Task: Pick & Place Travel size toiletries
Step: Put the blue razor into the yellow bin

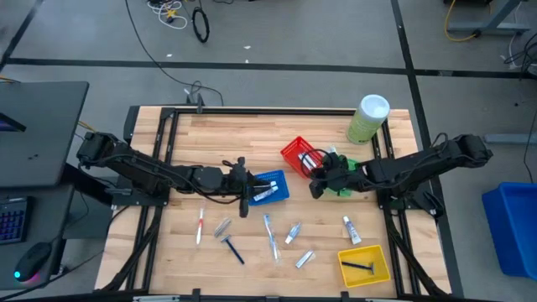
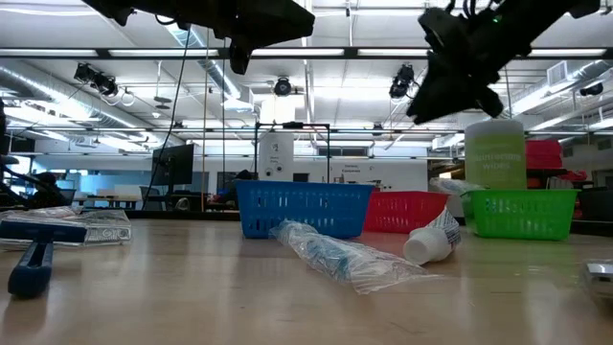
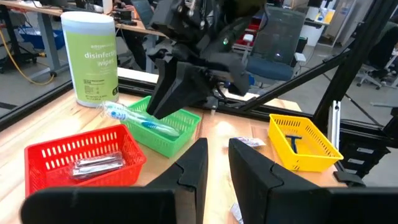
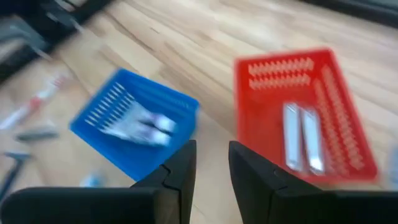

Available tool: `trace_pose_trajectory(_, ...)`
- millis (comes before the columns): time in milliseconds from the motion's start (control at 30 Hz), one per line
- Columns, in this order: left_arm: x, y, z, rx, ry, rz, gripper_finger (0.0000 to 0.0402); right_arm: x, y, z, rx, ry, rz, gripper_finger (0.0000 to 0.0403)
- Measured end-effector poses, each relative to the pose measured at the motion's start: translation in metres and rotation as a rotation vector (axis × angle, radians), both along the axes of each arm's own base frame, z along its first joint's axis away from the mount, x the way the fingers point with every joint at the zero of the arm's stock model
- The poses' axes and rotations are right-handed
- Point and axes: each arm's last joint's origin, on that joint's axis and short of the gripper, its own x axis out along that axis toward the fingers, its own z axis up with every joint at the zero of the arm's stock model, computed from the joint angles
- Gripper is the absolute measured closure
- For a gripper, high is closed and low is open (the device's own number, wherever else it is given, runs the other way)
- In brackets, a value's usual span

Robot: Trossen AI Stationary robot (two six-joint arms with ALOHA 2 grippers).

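Loose toiletries lie on the near half of the table: a red-handled toothbrush [image 1: 200,226], a dark razor [image 1: 232,246], a blue toothbrush [image 1: 269,235] and small tubes [image 1: 293,233]. My left gripper [image 1: 245,191] hovers beside the blue basket [image 1: 273,186], which holds tubes. Its fingers [image 3: 214,168] stand slightly apart with nothing between them. My right gripper [image 1: 319,180] hangs over the green basket [image 3: 168,127], where a wrapped blue toothbrush [image 3: 140,121] lies with one end over the rim. Its fingers [image 4: 211,165] show a gap and hold nothing. The red basket [image 3: 81,155] holds silver tubes.
A pale-green wipes cylinder [image 1: 367,117] stands at the far right. The yellow basket [image 1: 364,264] at the near right holds a razor. A tube [image 1: 351,229] lies beside it. Black frame rails run along the table's left and right sides.
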Motion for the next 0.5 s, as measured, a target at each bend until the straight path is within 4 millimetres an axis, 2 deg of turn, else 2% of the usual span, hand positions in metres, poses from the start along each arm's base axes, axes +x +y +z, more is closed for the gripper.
trace_pose_trajectory(200,-0.001,-0.002,-0.004,0.002,0.044,-0.048,0.0331,0.016,0.012,-0.002,-0.069,-0.06,0.106,0.0303)
trace_pose_trajectory(333,-0.002,-0.013,-0.005,-0.023,0.054,-0.243,0.0331,0.028,0.019,-0.006,-0.143,-0.077,0.187,0.0303)
trace_pose_trajectory(500,-0.009,-0.037,-0.006,0.006,0.073,-0.503,0.0331,0.043,0.023,-0.012,-0.187,-0.134,0.221,0.0302)
